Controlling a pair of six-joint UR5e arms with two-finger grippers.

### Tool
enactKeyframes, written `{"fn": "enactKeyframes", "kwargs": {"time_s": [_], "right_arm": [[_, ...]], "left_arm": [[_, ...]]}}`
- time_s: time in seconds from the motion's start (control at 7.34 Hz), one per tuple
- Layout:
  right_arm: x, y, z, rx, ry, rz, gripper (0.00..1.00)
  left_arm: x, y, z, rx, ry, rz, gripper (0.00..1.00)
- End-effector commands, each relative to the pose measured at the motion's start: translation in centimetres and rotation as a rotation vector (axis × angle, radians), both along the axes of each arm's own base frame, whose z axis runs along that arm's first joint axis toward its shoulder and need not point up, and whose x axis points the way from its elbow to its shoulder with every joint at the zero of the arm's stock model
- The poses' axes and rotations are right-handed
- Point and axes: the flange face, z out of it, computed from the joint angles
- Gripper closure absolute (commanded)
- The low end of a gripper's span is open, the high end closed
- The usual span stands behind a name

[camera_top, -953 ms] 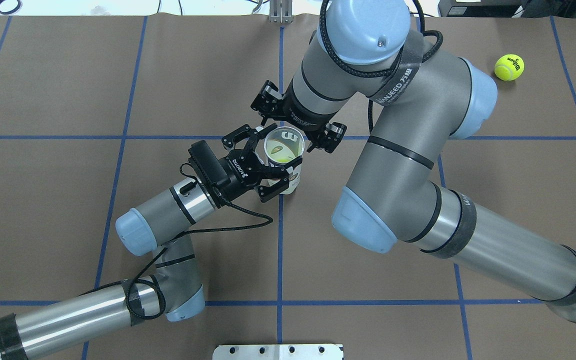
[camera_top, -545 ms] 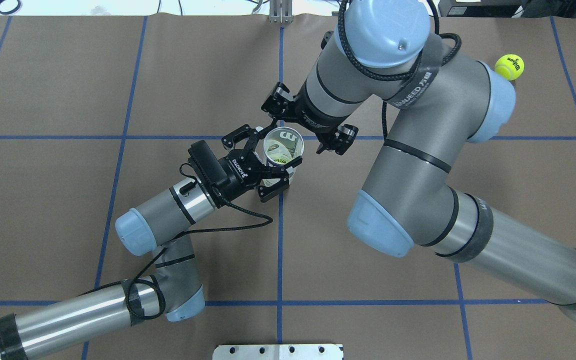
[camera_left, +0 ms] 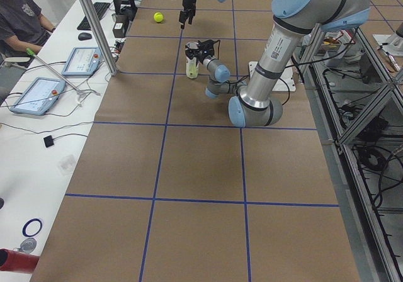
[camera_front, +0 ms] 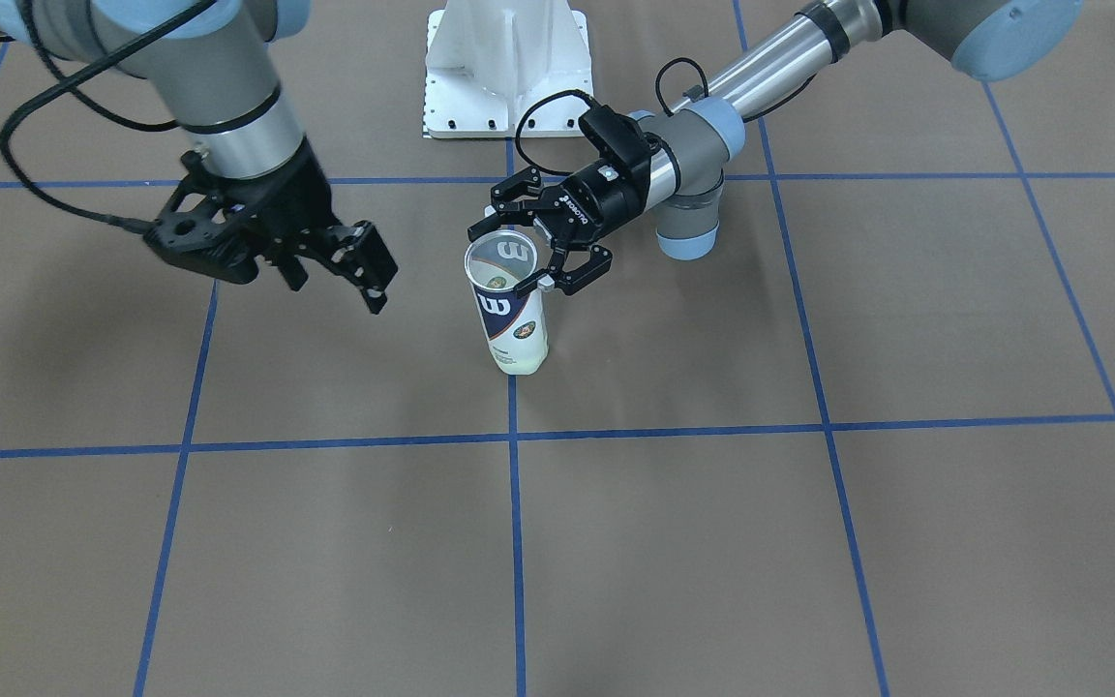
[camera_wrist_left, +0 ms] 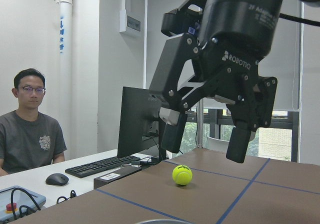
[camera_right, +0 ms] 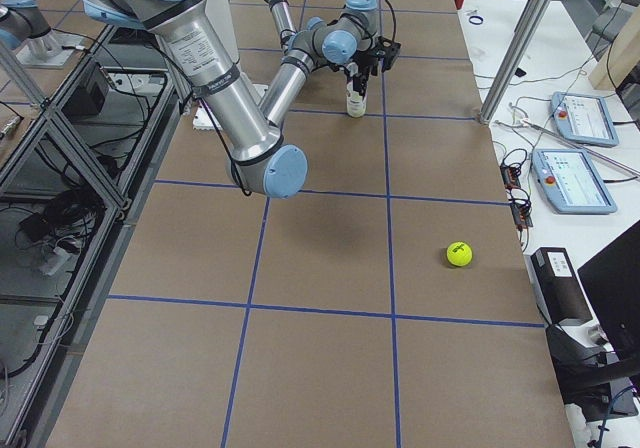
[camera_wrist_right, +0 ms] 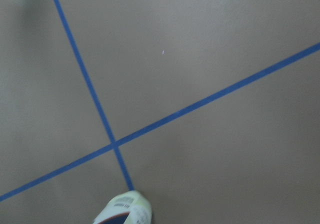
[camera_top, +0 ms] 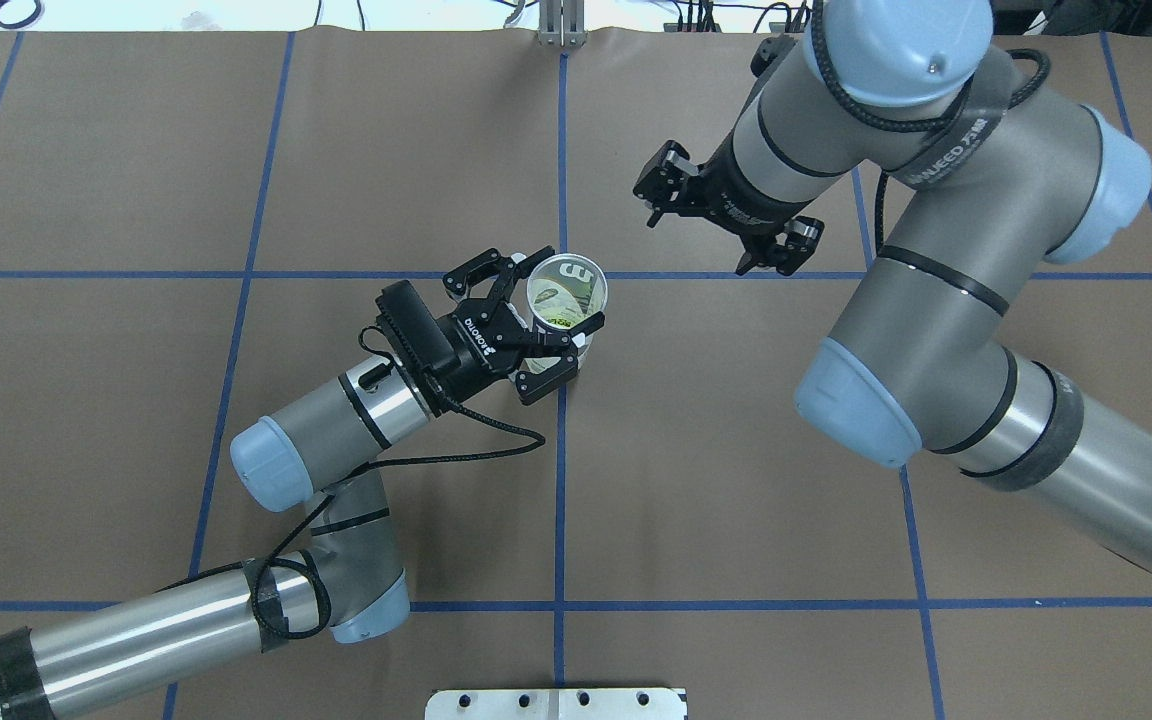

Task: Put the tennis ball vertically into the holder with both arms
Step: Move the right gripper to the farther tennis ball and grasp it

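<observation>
Holder [camera_top: 564, 300] upright on the brown table [camera_top: 136, 400], near its middle where two blue lines cross, a yellow-green ball low inside. Left gripper [camera_top: 544, 322] clamps the holder's rim, fingers tight either side. Right gripper [camera_top: 701, 241] hangs well apart from the holder, fingers spread, empty. Loose tennis ball [camera_right: 459, 254] lies far off beyond it.

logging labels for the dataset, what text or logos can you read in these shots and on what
"W": navy label of the clear plastic tennis-ball tube.
"ROBOTIQ": black body of the right gripper.
"2F ADAPTIVE GRIPPER": same body, partly legible.
"ROBOTIQ", reversed: black left gripper.
Tube barcode, grey arm strap print, yellow tennis ball marking: too blurred.
</observation>
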Motion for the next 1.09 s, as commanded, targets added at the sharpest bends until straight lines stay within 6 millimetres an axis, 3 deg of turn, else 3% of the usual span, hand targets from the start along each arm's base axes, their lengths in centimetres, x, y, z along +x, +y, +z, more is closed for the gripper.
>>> {"fn": "enactKeyframes", "kwargs": {"time_s": [0.0,0.27,0.68,0.95], "right_arm": [[4.3,-2.3,5.4,0.059,0.095,-0.037,0.01],[6.4,-4.1,9.6,0.083,0.169,-0.078,0.01],[9.5,-5.8,13.1,0.095,0.227,-0.102,0.01],[13.3,-9.1,17.3,0.088,0.263,-0.153,0.01]], "left_arm": [[-0.5,-0.6,0.0,-0.012,0.008,-0.025,0.13],[-0.6,-0.7,0.6,-0.019,0.001,-0.031,0.13],[-0.7,-0.5,1.0,-0.021,-0.004,-0.03,0.09],[-0.7,-0.4,0.8,-0.021,0.0,-0.027,0.09]]}}
